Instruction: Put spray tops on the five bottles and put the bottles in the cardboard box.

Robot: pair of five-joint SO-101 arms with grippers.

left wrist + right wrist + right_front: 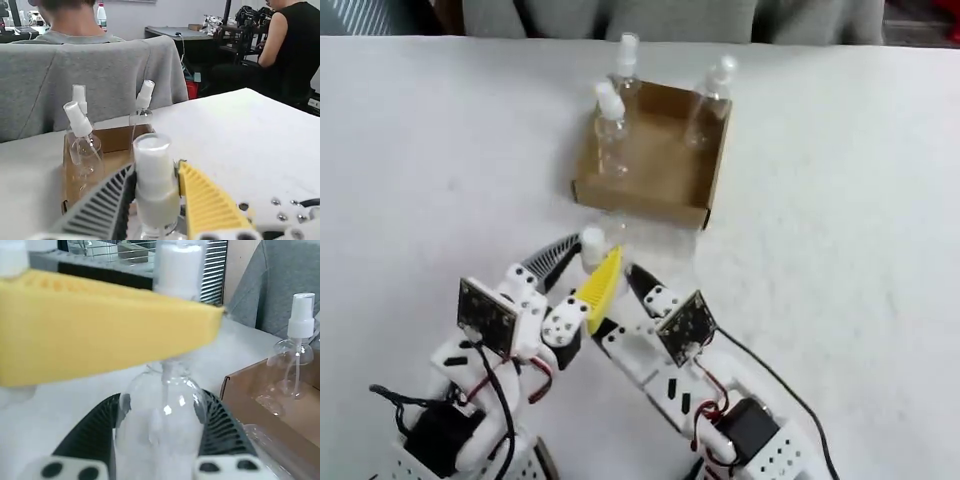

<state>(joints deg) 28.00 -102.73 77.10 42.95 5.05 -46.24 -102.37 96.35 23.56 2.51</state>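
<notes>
Three capped bottles (pixel 610 135) stand in the box (pixel 650 197); nearer, the left claw (pixel 156 169) pinches a spray top (pixel 152 155) on a fourth bottle (pixel 160 440), clenched by the right claw (pixel 161 405), so two likely remain to box.

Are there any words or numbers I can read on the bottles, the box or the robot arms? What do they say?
No text can be read.
Bottles in the box: clear, no labels.
Cardboard box: plain brown, no print.
Bottle between the arms: clear, no label.
Circuit boards on the arms: any markings are too small to read.
Background bottle: label too blurred to read.
</notes>
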